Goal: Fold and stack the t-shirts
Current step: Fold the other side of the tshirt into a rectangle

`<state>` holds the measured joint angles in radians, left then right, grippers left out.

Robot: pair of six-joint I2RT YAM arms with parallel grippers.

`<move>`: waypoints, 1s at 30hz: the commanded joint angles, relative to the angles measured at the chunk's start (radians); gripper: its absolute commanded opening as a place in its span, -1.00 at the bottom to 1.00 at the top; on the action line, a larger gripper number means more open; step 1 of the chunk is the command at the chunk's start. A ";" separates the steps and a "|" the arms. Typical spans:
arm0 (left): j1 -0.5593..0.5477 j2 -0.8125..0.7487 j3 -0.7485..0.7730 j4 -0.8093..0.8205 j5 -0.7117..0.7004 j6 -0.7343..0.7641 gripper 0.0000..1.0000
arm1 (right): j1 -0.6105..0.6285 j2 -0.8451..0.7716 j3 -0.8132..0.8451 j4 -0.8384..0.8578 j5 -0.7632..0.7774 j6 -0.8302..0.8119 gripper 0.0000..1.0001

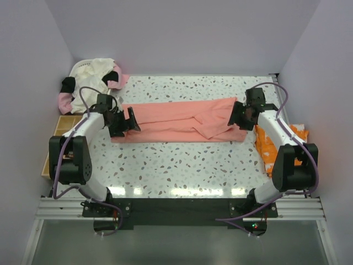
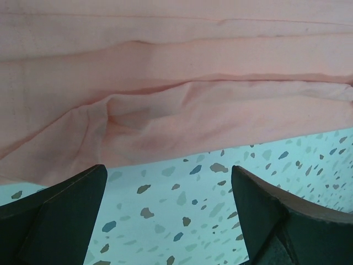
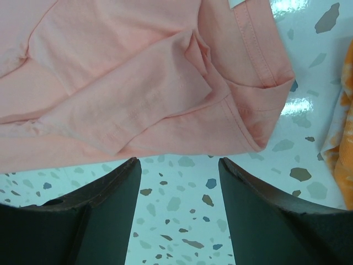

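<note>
Looking down from the top external view, the salmon-pink t-shirt (image 1: 182, 118) lies folded into a long band across the far half of the speckled table (image 1: 182, 171), running left to right. The left end effector (image 1: 134, 119) sits at the band's left end and the right end effector (image 1: 238, 117) at its right end, each low at the cloth's edge. An orange t-shirt (image 1: 276, 144) with white splotches lies at the table's right side, beside the right arm. At the far left corner, cream and pink t-shirts (image 1: 94, 77) are heaped in a white basket (image 1: 80, 66), and a wooden box (image 1: 62, 126) stands just off the table's left side.

From the left wrist, the left end effector (image 2: 168, 172) is released: its dark fingers (image 2: 60, 215) stand wide apart with only bare table between them. The pink shirt's creased edge lies just beyond the tips — whether it touches them I cannot tell.

From the right wrist, the right end effector (image 3: 177, 163) is likewise spread, gripping nothing. The pink shirt's hemmed sleeve and folded corner lie just past its fingertips, and the orange t-shirt (image 3: 343, 143) shows at the right edge, apart from the pink one.
</note>
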<state>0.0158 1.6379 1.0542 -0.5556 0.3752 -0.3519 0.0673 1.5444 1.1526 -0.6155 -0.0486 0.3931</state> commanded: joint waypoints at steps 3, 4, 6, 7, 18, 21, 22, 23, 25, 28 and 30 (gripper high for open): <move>-0.114 -0.099 -0.019 0.088 -0.125 0.008 1.00 | 0.009 -0.021 -0.021 0.051 -0.033 0.018 0.25; -0.120 -0.092 -0.019 0.083 -0.134 0.005 1.00 | 0.012 -0.021 -0.021 0.051 -0.033 0.016 0.25; -0.137 -0.072 -0.026 0.085 -0.177 0.002 1.00 | 0.012 -0.017 -0.021 0.049 -0.034 0.016 0.25; -0.139 -0.069 -0.028 0.091 -0.192 0.002 1.00 | 0.012 -0.018 -0.021 0.051 -0.034 0.018 0.25; -0.143 -0.006 -0.028 0.106 -0.326 0.030 1.00 | 0.012 -0.023 -0.022 0.040 -0.023 0.007 0.25; -0.143 0.002 -0.013 0.094 -0.351 0.042 1.00 | 0.011 -0.018 -0.025 0.040 -0.020 0.006 0.25; -0.143 0.003 -0.008 0.094 -0.349 0.045 1.00 | 0.014 -0.018 -0.027 0.040 -0.023 0.006 0.25; -0.143 0.002 -0.005 0.098 -0.316 0.051 1.00 | 0.012 -0.017 -0.028 0.042 -0.023 0.007 0.25; -0.145 -0.001 0.004 0.103 -0.285 0.062 1.00 | 0.014 -0.015 -0.033 0.043 -0.023 0.009 0.25; -0.148 -0.009 0.013 0.114 -0.213 0.070 1.00 | 0.016 -0.015 -0.039 0.046 -0.022 0.012 0.25; -0.152 -0.007 0.013 0.124 -0.167 0.077 1.00 | 0.014 -0.015 -0.042 0.051 -0.025 0.010 0.25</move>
<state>-0.1257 1.6390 1.0321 -0.4850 0.1104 -0.3164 0.0776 1.5444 1.1191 -0.5888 -0.0708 0.4004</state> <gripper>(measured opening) 0.997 0.626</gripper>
